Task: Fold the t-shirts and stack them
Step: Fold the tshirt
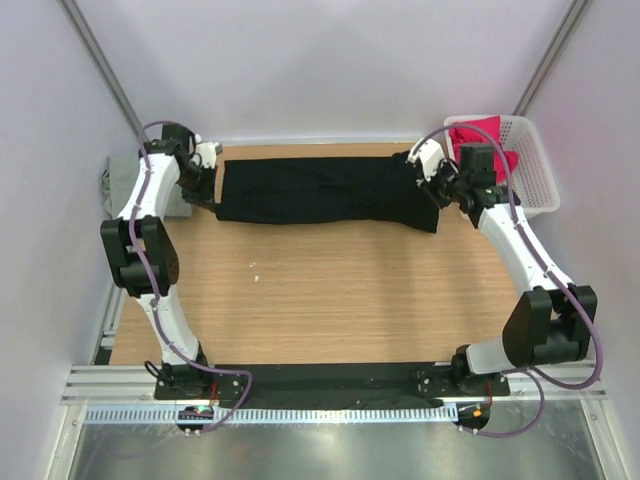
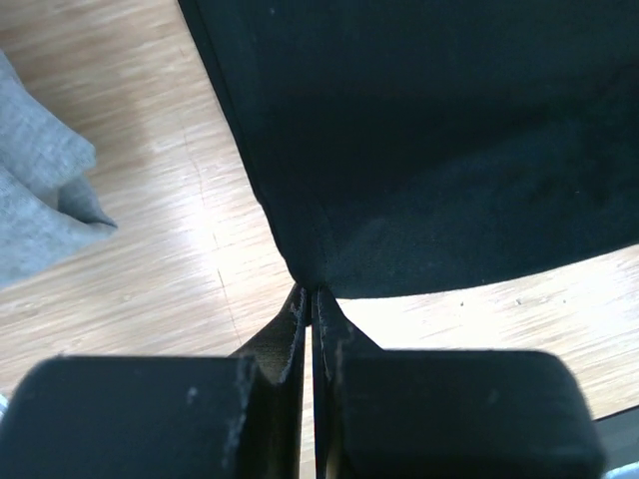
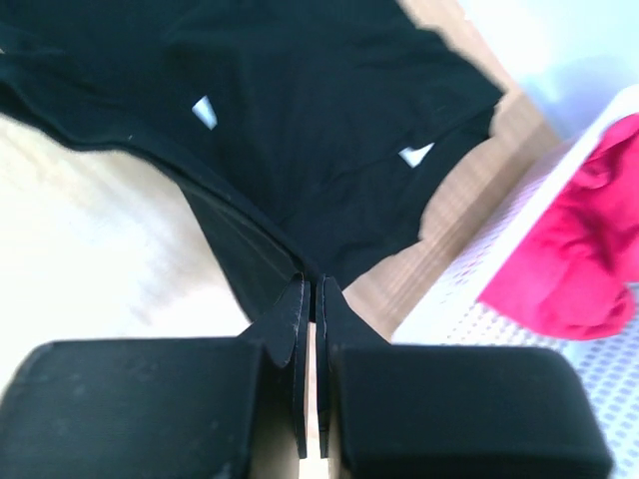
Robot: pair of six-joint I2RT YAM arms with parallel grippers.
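Observation:
The black t-shirt [image 1: 320, 190] lies pulled into a long band across the far part of the table, from left to right. My left gripper [image 1: 211, 203] is shut on its left near corner; in the left wrist view the gripper [image 2: 313, 292] pinches the cloth [image 2: 429, 150] at the hem. My right gripper [image 1: 433, 196] is shut on the shirt's right end, and the right wrist view shows the gripper [image 3: 310, 281] closed on the black cloth [image 3: 300, 100]. The grey t-shirt [image 2: 40, 200] lies off to the left. The magenta-red t-shirt [image 1: 478, 138] lies in the basket.
A white mesh basket [image 1: 540, 170] stands at the far right corner, close to my right wrist, and its wall [image 3: 449, 299] shows in the right wrist view. Grey cloth [image 1: 106, 186] sits on the table's far left corner. Bare wooden tabletop [image 1: 330, 290] spreads in front of the shirt.

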